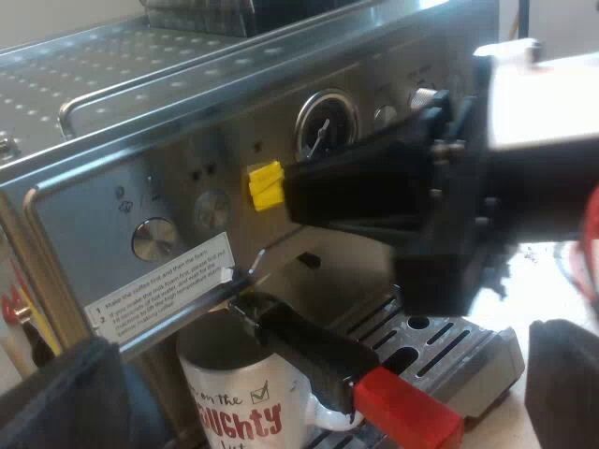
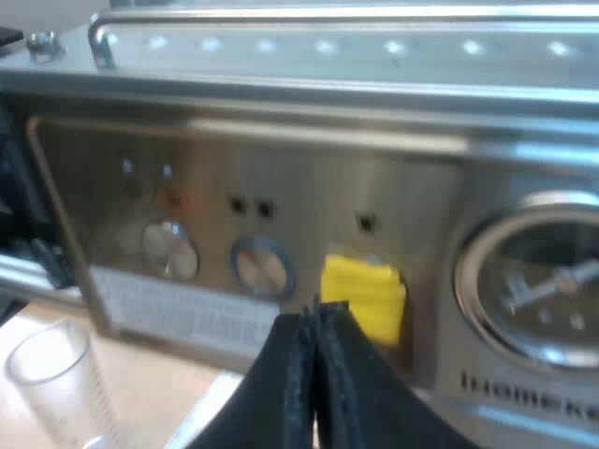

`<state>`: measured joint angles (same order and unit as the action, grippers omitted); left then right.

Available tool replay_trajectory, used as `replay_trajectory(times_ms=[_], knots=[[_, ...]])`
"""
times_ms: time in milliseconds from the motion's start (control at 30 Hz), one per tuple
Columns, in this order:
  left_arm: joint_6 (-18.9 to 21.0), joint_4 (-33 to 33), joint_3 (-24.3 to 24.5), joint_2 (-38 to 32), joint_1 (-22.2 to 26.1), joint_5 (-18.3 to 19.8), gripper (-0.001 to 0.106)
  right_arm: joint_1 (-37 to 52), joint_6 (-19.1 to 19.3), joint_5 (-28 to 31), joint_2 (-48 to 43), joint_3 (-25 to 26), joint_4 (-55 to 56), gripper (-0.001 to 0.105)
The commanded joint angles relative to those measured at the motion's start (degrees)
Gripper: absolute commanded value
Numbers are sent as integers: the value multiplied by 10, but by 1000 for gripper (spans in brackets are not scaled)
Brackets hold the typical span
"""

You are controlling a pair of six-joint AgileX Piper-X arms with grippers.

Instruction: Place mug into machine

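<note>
Pinched shut, my right gripper [image 2: 314,323] noses the yellow button [image 2: 363,295], my left gripper [image 1: 318,379] gapes empty, and the mug [image 1: 234,402] under the holder [image 1: 304,341] looks hard, slick, chippable: I'd grip its rim.

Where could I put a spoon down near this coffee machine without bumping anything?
The tray beside the mug is bare, so is the dotted top of the machine, and the table between glass and machine. Crowded: under the holder, where the mug stands, and at the yellow button, where the right gripper is.
</note>
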<state>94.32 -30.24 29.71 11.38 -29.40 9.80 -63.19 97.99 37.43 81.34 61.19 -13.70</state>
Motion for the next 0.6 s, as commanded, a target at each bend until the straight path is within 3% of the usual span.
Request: replay_trajectory(times_ms=[33,600], knots=[[10,1,5,-3,-4,12,87,12,12,0,11,17,-7,0],[10,1,5,-3,-4,16,87,76,17,30,26,25,-6,0]])
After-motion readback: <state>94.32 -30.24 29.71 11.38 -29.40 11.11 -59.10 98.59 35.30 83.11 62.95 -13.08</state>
